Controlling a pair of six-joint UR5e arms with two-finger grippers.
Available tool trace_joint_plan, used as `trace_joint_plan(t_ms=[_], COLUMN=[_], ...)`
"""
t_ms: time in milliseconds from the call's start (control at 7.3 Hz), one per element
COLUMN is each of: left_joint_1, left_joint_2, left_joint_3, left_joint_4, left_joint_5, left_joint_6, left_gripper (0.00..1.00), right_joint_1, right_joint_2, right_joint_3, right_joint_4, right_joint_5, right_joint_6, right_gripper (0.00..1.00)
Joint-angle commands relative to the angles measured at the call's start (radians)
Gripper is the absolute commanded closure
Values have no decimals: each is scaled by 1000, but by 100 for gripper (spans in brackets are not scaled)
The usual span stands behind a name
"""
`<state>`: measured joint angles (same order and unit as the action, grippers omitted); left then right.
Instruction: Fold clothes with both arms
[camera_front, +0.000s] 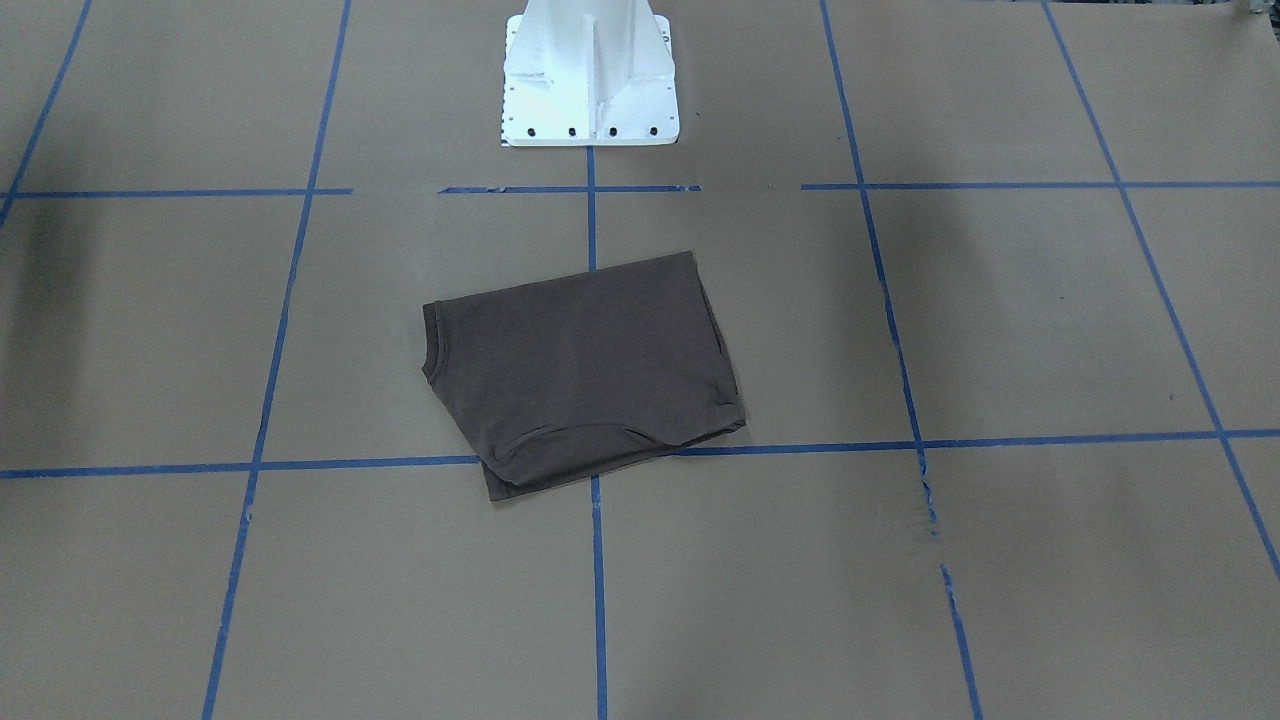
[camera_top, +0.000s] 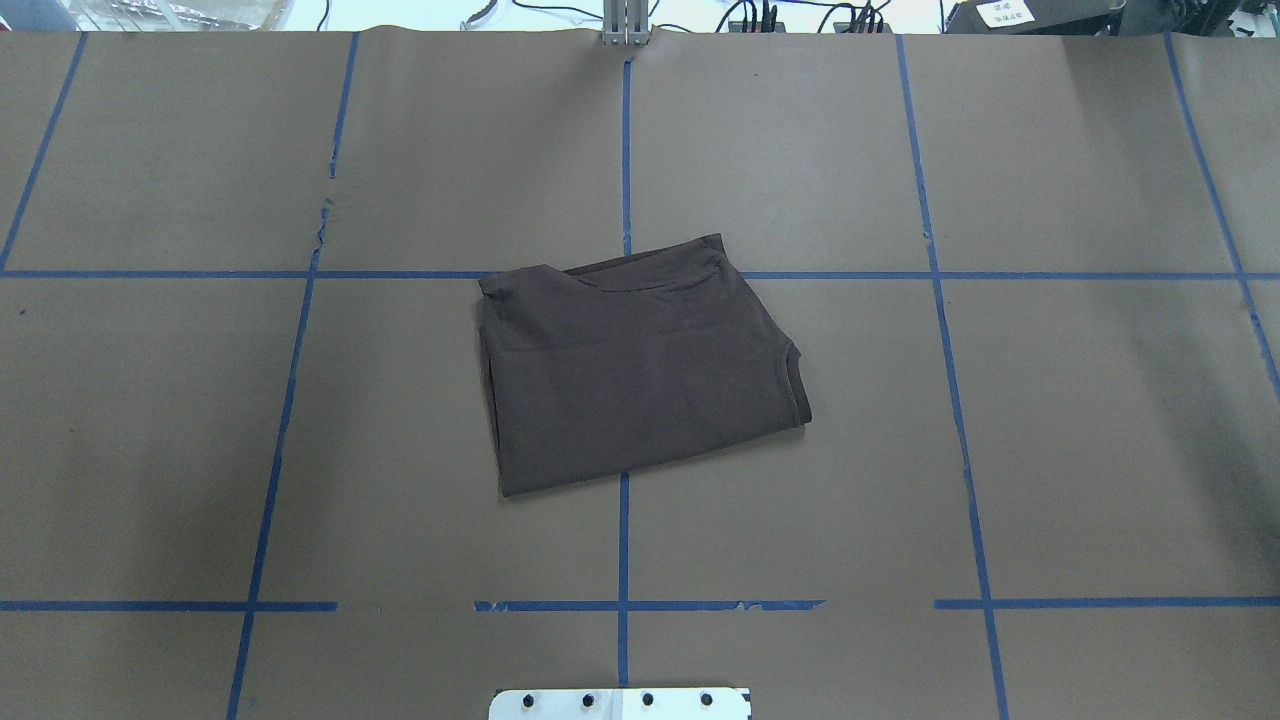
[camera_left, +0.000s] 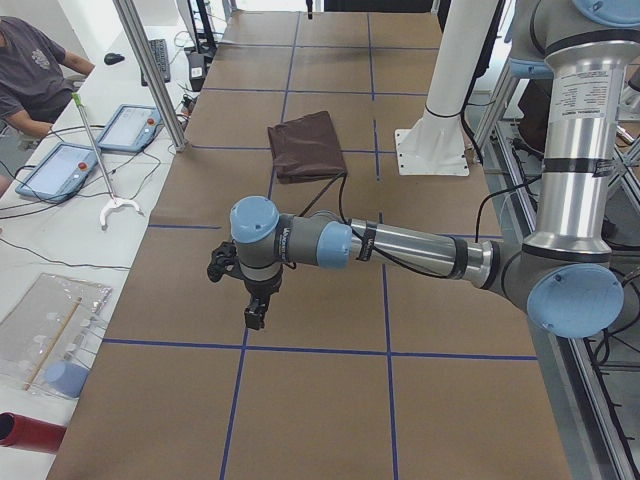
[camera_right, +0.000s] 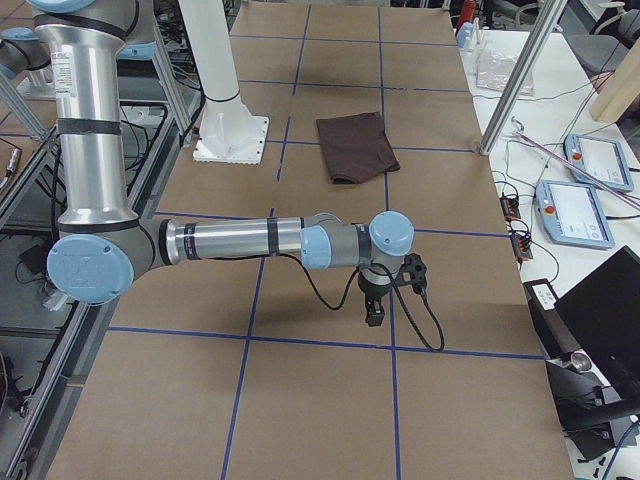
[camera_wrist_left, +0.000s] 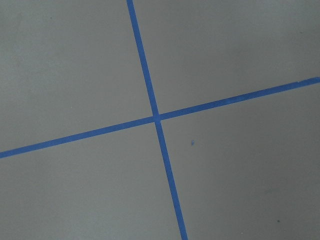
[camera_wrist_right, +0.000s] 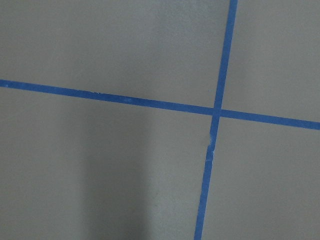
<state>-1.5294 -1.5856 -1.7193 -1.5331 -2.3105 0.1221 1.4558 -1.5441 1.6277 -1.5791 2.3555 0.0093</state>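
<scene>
One folded dark grey-brown knit T-shirt lies central on the brown-papered table in the front and overhead views; the side views put the black left gripper and black right gripper about equally far from it, toward opposite ends, their opening impossible to tell.

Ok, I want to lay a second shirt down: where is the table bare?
Bare paper lies on both sides of the folded T-shirt, out to the tape lines, and between it and the white pedestal. The centre crossing is taken by the shirt. Farther out, the left gripper and right gripper hang above the paper.
</scene>
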Motion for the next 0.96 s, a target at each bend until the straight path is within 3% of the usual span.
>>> trace_joint_plan(t_ms=[0, 822], left_joint_1=[0, 0], left_joint_2=[1, -4], left_joint_3=[0, 10], left_joint_4=[2, -5], left_joint_5=[0, 2], left_joint_6=[1, 4], left_gripper=[0, 0], right_joint_1=[-9, -9], right_joint_2=[-1, -4], right_joint_3=[-3, -6], right_joint_4=[1, 65], right_joint_5=[-4, -11], right_joint_6=[1, -3], right_gripper=[0, 0])
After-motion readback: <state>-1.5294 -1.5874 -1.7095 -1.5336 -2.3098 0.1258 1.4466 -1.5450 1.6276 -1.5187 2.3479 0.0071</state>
